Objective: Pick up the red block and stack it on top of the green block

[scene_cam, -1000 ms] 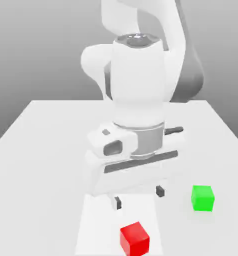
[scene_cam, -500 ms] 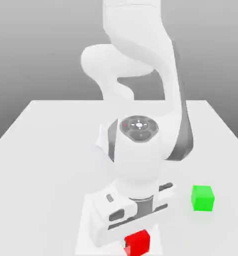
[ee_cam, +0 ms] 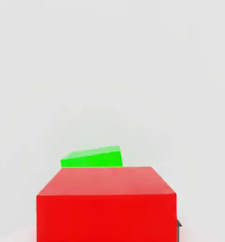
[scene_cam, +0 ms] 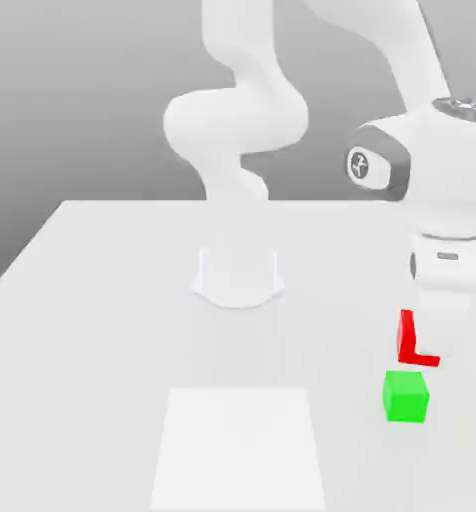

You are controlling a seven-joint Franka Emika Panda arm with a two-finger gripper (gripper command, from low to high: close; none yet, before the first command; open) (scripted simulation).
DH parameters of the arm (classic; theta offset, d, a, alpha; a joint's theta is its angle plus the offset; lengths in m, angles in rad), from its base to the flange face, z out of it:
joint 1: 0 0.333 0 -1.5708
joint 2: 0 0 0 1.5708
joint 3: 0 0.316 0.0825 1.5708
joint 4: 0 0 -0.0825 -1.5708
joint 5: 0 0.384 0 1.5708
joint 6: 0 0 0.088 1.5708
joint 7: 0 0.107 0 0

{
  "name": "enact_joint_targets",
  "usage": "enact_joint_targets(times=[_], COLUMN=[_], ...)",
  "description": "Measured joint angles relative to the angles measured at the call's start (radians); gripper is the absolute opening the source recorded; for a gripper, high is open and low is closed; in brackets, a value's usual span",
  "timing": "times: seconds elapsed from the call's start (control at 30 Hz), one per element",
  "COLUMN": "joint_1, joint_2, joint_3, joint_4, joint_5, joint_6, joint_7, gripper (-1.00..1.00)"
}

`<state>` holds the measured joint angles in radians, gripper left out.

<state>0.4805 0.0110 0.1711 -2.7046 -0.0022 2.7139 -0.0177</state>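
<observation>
1. And here it is over on the exterior view's right: the gripper (scene_cam: 420,342) is clamped on the red block (scene_cam: 406,338), carrying it up off the table (scene_cam: 102,350)!
2. Lovely view of that grip: a pale finger crosses the front of the red block, so what we get is a bright red L, one upright strip and one low strip along the bottom edge.
3. And just below it in the exterior view, there's the green block (scene_cam: 406,397), sitting on the table towards the near right, with a clear strip of pale surface showing between the two cubes. They are apart, folks, no stack here.
4. Over to the hand view: the red block looms large and close, top face and one side face on show, and the green block peeks out from behind it, partly covered. Its top is turned at a slight angle to the red block's edges.
5. A small dark piece (ee_cam: 179,231) pokes out right beside the red block in that same hand view.
6. Back outside, the white arm (scene_cam: 447,170) reaches across to the right, its base (scene_cam: 237,278) planted in the middle, farther back, with the hand pointing down.
7. And near, around the middle and a touch left, lies the pale square (scene_cam: 238,448), well apart from the red block.
</observation>
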Motion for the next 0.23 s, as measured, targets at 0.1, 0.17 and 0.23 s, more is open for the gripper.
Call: enact_joint_targets(times=[0.1,0.17,0.23], joint_1=[-0.009,-0.004,-0.004], joint_2=[0.100,0.127,0.127], joint_3=[-0.027,-0.035,-0.035], joint_4=[0.000,0.001,0.001], joint_5=[-0.048,-0.061,-0.061], joint_6=[0.098,0.124,0.124], joint_7=[0.027,0.037,0.037], gripper=[-1.00,1.00,1.00])
